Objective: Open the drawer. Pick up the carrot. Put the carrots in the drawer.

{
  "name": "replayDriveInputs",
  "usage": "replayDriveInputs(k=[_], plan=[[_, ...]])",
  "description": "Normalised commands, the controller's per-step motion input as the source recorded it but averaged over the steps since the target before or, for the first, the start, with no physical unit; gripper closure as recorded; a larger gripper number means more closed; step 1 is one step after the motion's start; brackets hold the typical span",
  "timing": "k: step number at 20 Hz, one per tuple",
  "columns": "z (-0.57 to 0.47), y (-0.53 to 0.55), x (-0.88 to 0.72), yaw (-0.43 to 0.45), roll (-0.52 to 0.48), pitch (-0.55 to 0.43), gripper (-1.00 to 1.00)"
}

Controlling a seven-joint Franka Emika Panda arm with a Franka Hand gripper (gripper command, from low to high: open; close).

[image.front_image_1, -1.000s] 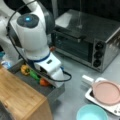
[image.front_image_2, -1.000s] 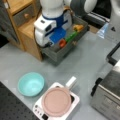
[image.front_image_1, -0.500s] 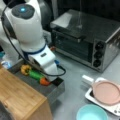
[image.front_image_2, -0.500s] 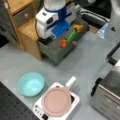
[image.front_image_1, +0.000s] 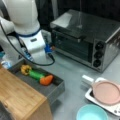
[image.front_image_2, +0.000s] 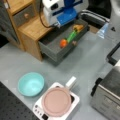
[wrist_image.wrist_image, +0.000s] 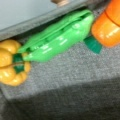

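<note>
The dark-grey drawer stands pulled out of the wooden-topped cabinet. The orange carrot lies loose on the drawer floor at its outer end, green tip toward the long green pod. My gripper hangs above the drawer's inner part, clear of the carrot. Its fingers do not show in the wrist view.
A long green pod and a yellow pepper share the drawer. A silver toaster oven, a pink pan on a white base and a teal bowl stand on the grey table.
My arm has lifted up and away from the drawer. The carrot stays lying in the drawer beside the green pod.
</note>
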Motion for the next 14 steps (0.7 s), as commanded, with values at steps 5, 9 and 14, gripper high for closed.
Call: replayDriveInputs(k=[5, 9, 14], plan=[[-0.12, 0.45, -0.32, -0.523, -0.038, -0.028, -1.00], [-0.24, 0.58, -0.35, -0.469, 0.022, -0.169, -1.00], [-0.28, 0.52, -0.28, -0.313, 0.009, -0.280, -1.00]])
